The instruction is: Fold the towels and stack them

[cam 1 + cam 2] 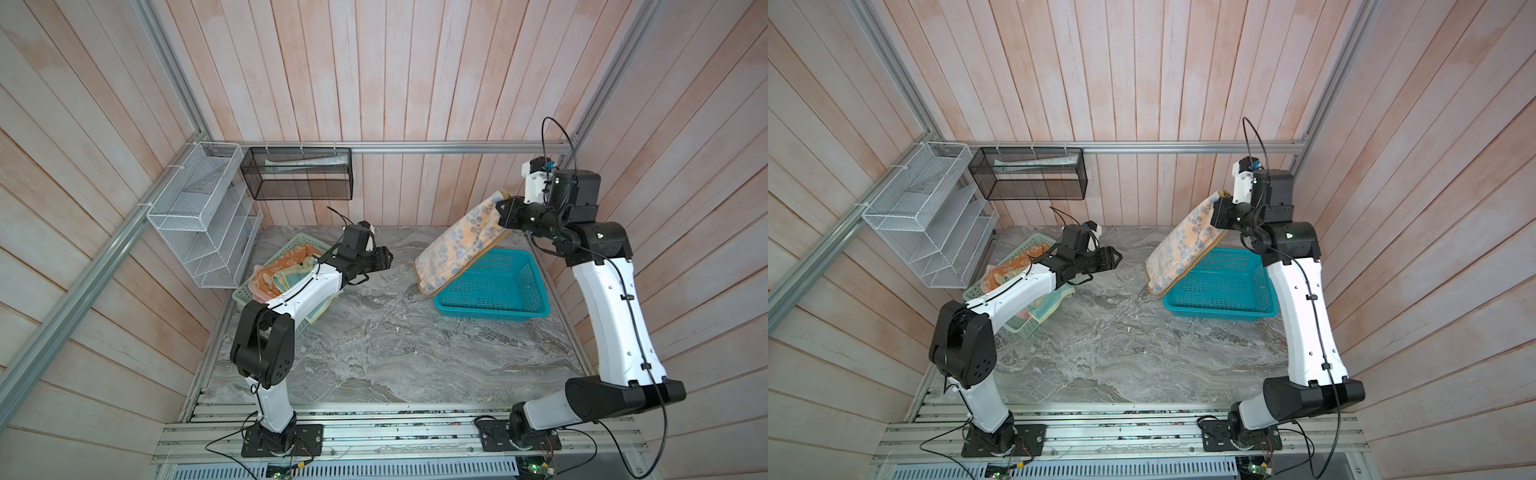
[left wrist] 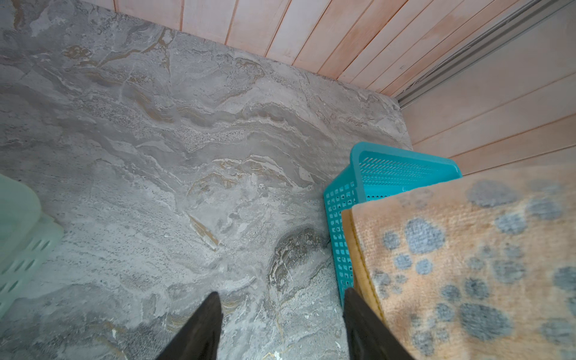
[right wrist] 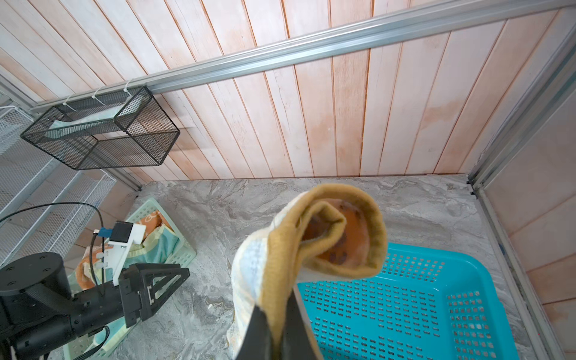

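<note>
While the right fingers are pinched shut on a rolled bit of brown edging, the paw-print towel hangs from them in the air. It slopes down across the far-left corner of the teal basket. Whether its lowest corner touches the surface cannot be told from either top view.

The left fingers stand wide apart with nothing between them. They hover above the bare surface and point toward the hanging cloth, and in the left wrist view its bound edge is just beside one of them.

The orange bunny towel lies unfolded in the mint-green basket. The pale yellow-green towel spills over that basket's near side, under the left forearm.

Several things could go wrong from here:
- The right-hand grip is on a curled, bunched corner, not flat cloth, so a tug could pull the terry free.
- The drooping end lies against or over the teal rim, so a sideways sweep may snag it and drag or tip the light basket.
- The limp edge may sway as the left fingers close, giving a miss or a grab through two layers.
- The left forearm is close above the spilling cloth and could pull it out.
</note>
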Controlling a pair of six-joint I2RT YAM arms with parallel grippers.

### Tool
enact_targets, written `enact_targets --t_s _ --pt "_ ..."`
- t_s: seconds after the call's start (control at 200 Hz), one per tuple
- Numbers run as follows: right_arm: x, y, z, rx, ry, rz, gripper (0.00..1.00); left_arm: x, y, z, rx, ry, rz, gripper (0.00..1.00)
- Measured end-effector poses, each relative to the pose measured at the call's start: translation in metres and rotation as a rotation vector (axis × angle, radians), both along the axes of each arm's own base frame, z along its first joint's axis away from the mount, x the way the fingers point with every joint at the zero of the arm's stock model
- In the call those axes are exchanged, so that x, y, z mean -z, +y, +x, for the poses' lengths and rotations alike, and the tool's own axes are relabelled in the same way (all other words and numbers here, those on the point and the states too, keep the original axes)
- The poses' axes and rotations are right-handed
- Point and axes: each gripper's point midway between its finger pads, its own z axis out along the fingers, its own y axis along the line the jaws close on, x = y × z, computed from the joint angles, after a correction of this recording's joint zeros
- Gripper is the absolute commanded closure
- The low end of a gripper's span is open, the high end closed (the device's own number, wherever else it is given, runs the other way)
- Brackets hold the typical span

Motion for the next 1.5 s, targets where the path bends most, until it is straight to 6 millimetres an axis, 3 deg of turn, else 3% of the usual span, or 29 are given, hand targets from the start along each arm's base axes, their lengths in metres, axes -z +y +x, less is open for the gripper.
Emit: enact_targets --t_s 0.105,0.195,0.3,0.39,0.475,0.55,0.625,0.795,0.91,1.04,1.205,1.395,1.5 --pt "0.009 -0.008 0.005 0.021 0.017 -0.020 1.00 -0.001 0.001 -0.002 0.002 -0.002 -0.003 0.37" --pt "0.035 -0.027 0.012 0.068 0.061 -0.033 1.00 0.001 0.001 -0.004 0.003 0.000 -0.003 0.36" --pt "0.094 -0.062 0.019 0.151 0.166 -0.040 1.00 0.006 0.002 -0.006 0.004 0.007 -0.001 0.36" --pt "0.162 -0.089 0.017 0.214 0.287 -0.042 1.00 0.014 0.005 -0.009 0.004 0.022 0.005 0.37" --pt "0.220 -0.103 0.007 0.249 0.395 -0.047 1.00 0.018 0.006 -0.011 0.006 0.033 0.006 0.36" --pt "0.253 -0.109 -0.003 0.267 0.454 -0.050 1.00 0.021 0.007 -0.013 0.008 0.038 0.006 0.37" --pt "0.269 -0.116 -0.006 0.288 0.474 -0.056 1.00 0.025 0.007 -0.014 0.010 0.047 0.007 0.36" --pt "0.271 -0.136 0.006 0.360 0.434 -0.096 1.00 0.029 0.007 -0.016 0.016 0.056 0.006 0.36" --pt "0.279 -0.138 0.015 0.365 0.422 -0.106 1.00 0.024 0.001 -0.014 0.037 0.041 -0.016 0.36" --pt "0.310 -0.116 0.016 0.310 0.479 -0.136 1.00 0.007 -0.015 0.002 0.073 -0.008 -0.027 0.36" --pt "0.358 -0.059 0.002 0.168 0.583 -0.189 1.00 -0.011 -0.030 0.012 0.108 -0.062 -0.046 0.36" --pt "0.392 0.023 -0.009 -0.025 0.635 -0.255 1.00 -0.006 -0.030 0.010 0.117 -0.056 -0.040 0.36" --pt "0.402 0.058 -0.011 -0.102 0.642 -0.279 1.00 0.009 -0.023 0.002 0.109 -0.026 -0.023 0.36"
